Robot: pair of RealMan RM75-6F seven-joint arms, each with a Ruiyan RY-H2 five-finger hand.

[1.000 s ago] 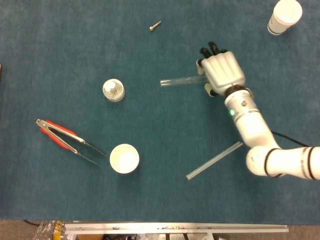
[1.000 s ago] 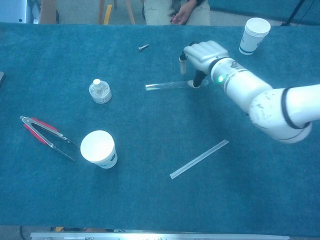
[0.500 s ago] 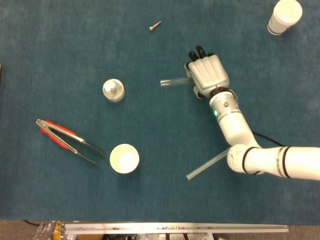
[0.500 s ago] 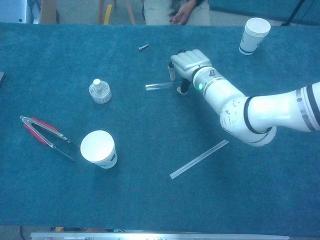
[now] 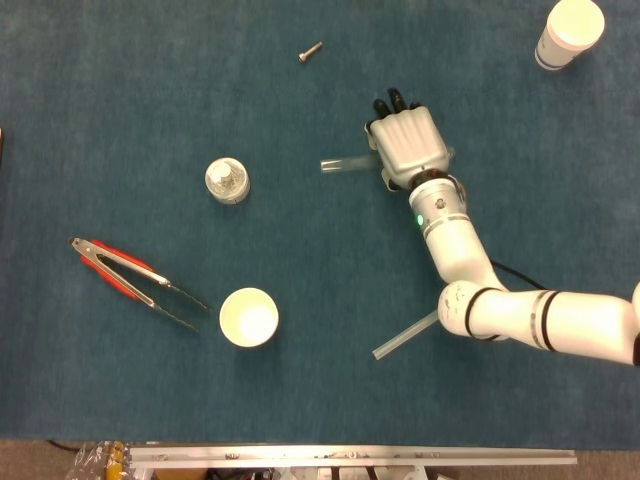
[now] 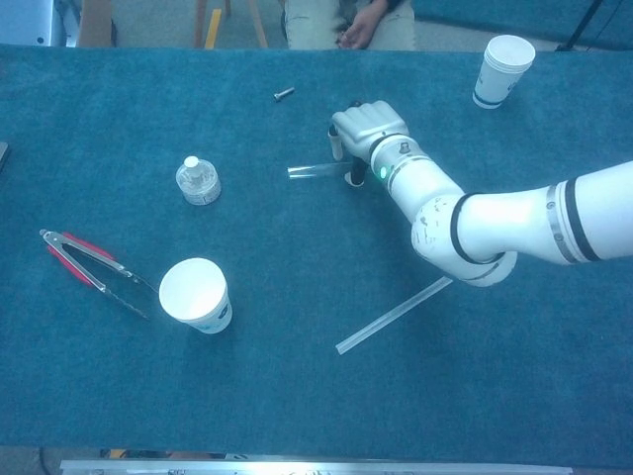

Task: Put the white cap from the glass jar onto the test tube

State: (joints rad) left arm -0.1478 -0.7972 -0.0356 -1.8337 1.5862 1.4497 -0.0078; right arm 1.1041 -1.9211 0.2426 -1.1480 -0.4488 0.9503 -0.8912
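Note:
The clear test tube (image 5: 342,164) (image 6: 315,171) lies flat on the blue cloth, its open left end sticking out from under my right hand (image 5: 405,143) (image 6: 364,124). That hand hangs palm-down over the tube's right part, with a finger behind the tube and the thumb in front, a gap between them. The tube's right end just shows past the right edge of the hand. The small glass jar (image 5: 227,181) (image 6: 199,181) with a white top stands well to the left, untouched. My left hand is in neither view.
A white paper cup (image 5: 248,317) (image 6: 196,295) stands at the front left beside red-handled tongs (image 5: 130,275) (image 6: 94,269). A clear flat strip (image 5: 405,335) (image 6: 394,315) lies under my right forearm. A screw (image 5: 310,51) and a second cup (image 5: 568,33) sit at the back.
My right hand has slid left along the test tube, covering more of it. The tube itself has stayed in place.

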